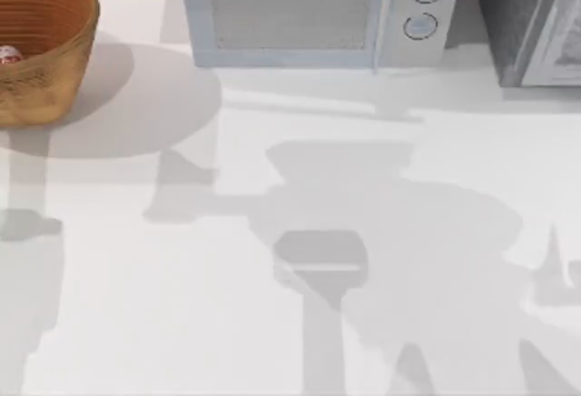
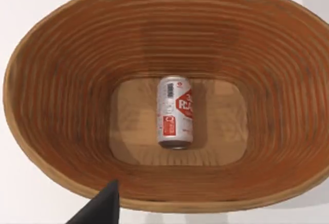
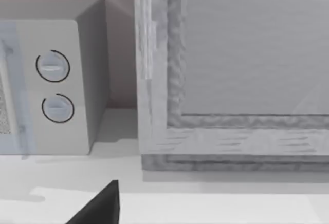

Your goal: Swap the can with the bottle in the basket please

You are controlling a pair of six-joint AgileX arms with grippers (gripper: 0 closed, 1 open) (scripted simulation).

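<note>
The basket [image 1: 50,28], a round orange-brown wicker bowl, stands at the table's far left corner. In the left wrist view I look straight down into the basket [image 2: 77,80]. The can [image 2: 175,112], white with a red label, lies on its side on the basket's flat floor; a bit of the can [image 1: 7,54] peeks out in the top view. A black tip of my left gripper [image 2: 103,206] hangs above the basket's rim, well apart from the can. A black tip of my right gripper [image 3: 100,203] hovers over the table facing the back right. The bottle is out of view.
A pale grey microwave [image 1: 318,10] with two round knobs stands at the back centre. A grey framed box [image 1: 531,14] stands at the back right, and my right wrist view faces the grey framed box [image 3: 231,80] closely. Arm shadows fall across the white table [image 1: 136,305].
</note>
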